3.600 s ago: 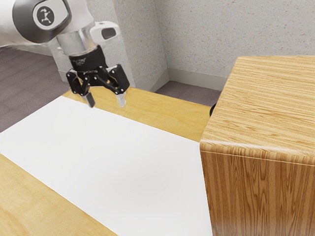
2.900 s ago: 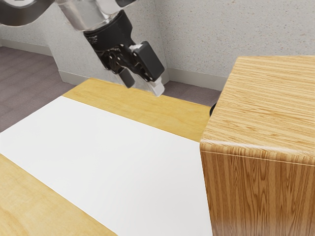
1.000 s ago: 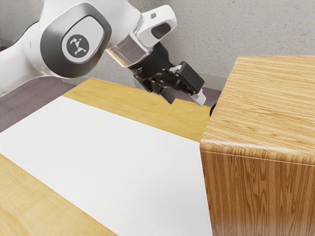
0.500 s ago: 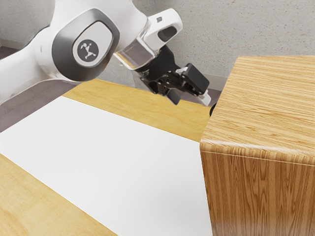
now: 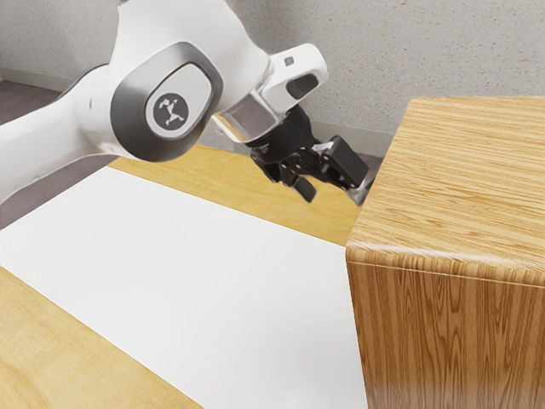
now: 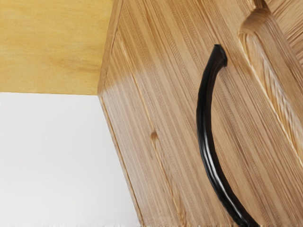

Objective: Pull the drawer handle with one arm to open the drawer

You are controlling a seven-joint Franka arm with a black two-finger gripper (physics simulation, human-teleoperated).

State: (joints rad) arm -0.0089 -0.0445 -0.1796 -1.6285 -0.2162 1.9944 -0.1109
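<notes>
The gripper [image 5: 336, 181], open and empty, sits just short of the cabinet [image 5: 451, 221] front; the handle [image 6: 207, 142], 1 long curved bar on that face, lies directly ahead toward the exterior view's right.

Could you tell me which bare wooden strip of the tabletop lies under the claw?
The far light-wood tabletop strip, between the white sheet and the wall, beneath the black two-finger claw; the other strip lies nearest the camera.

Glossy white rounded arm [image 5: 77, 145] — a grey disc joint cap [image 5: 167, 113] bearing a white emblem — ending in black jaws.
</notes>
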